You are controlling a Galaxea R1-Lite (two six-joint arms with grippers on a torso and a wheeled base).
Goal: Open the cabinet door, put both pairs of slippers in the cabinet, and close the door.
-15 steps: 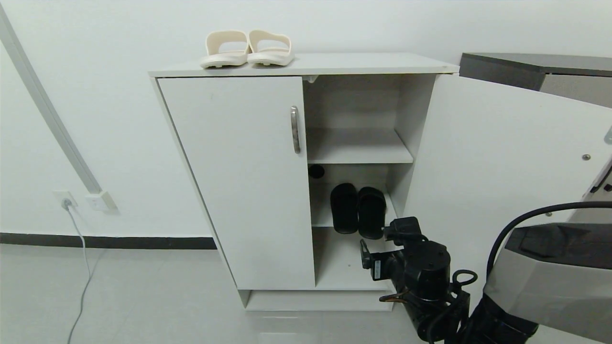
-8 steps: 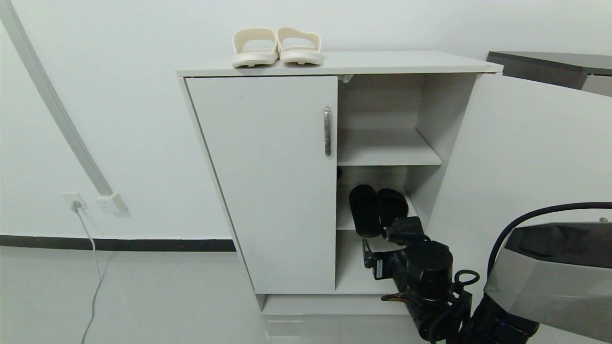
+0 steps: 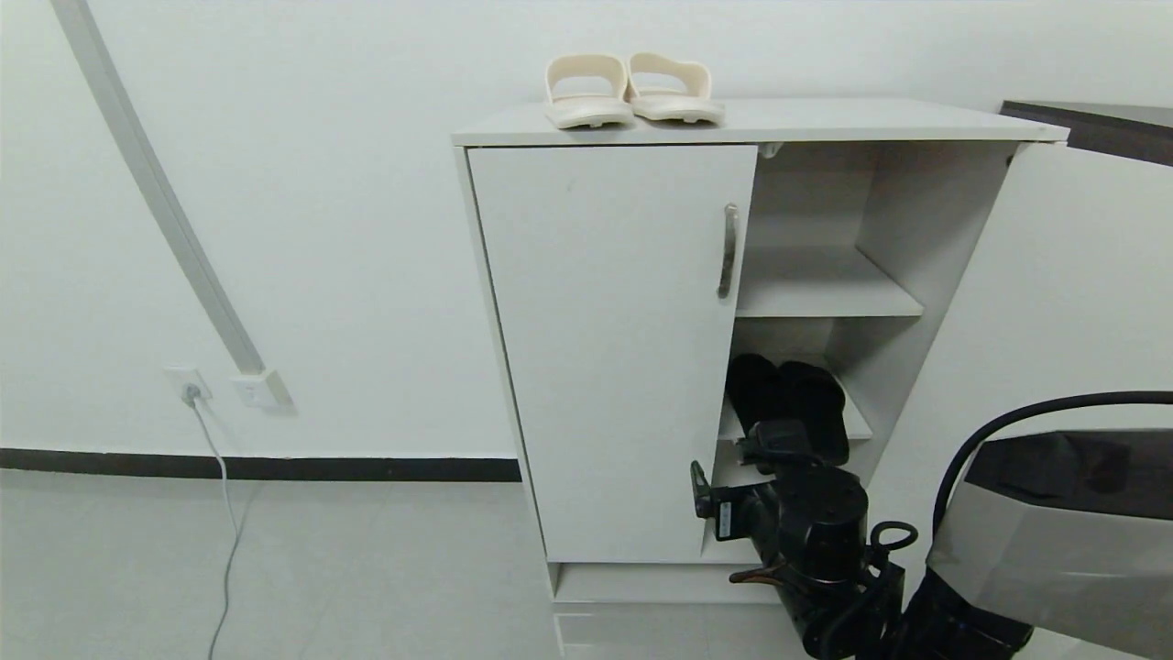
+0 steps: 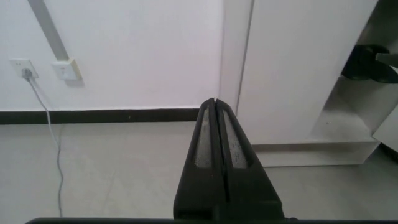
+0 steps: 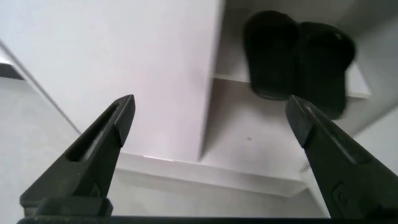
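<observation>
Found the cabinet (image 3: 871, 119) against the far wall, right door (image 3: 1063, 302) swung wide open, left door (image 3: 605, 348) shut. Noted the black slippers (image 3: 806, 403) side by side on the lower shelf inside the open right half. Spotted the cream slippers (image 3: 632, 92) together on the cabinet's top, toward its left. Saw the right tool (image 5: 211, 109) spread wide and holding nothing, near the open compartment, facing the black pair. Saw the left tool (image 4: 216, 109) pressed fully closed, empty, low over the floor, on the near side of the left door.

Pinched-together left claw (image 4: 216, 107), wide-spread right claw (image 5: 211, 106).
</observation>
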